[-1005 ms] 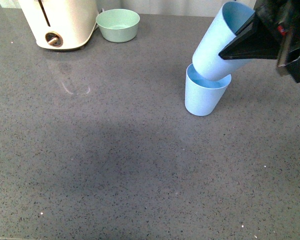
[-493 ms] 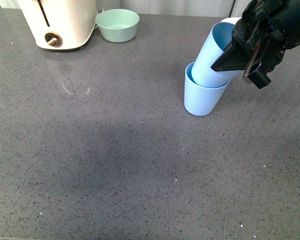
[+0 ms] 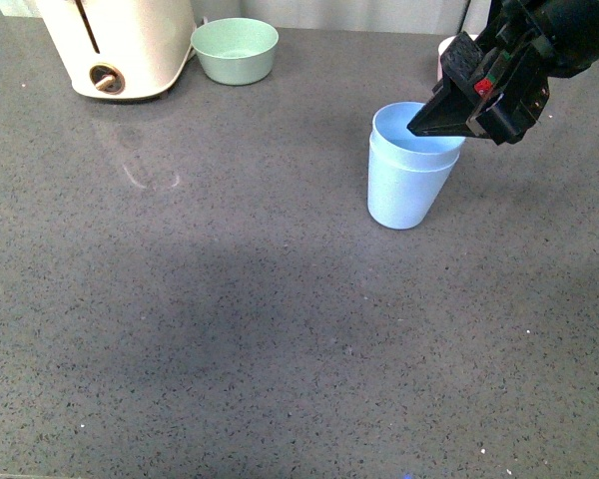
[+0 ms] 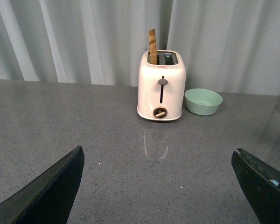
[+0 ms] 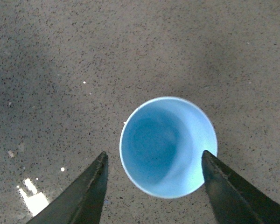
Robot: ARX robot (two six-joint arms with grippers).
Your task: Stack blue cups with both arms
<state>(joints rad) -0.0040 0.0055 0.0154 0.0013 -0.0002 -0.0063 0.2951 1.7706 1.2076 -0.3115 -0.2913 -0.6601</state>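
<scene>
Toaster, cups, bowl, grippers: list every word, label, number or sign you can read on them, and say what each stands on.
No readable text in any view.
Toaster: a round dial and a lever slot, no brand or numbers legible.
Blue cups, nested: plain.
Green bowl: plain.
Right gripper: a small red mark only, no characters.
Left gripper: plain black fingers.

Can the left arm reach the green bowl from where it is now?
Probably yes. In the left wrist view the left gripper is open, and bare countertop lies between it and the green bowl. The toaster stands beside the bowl, not in front.
</scene>
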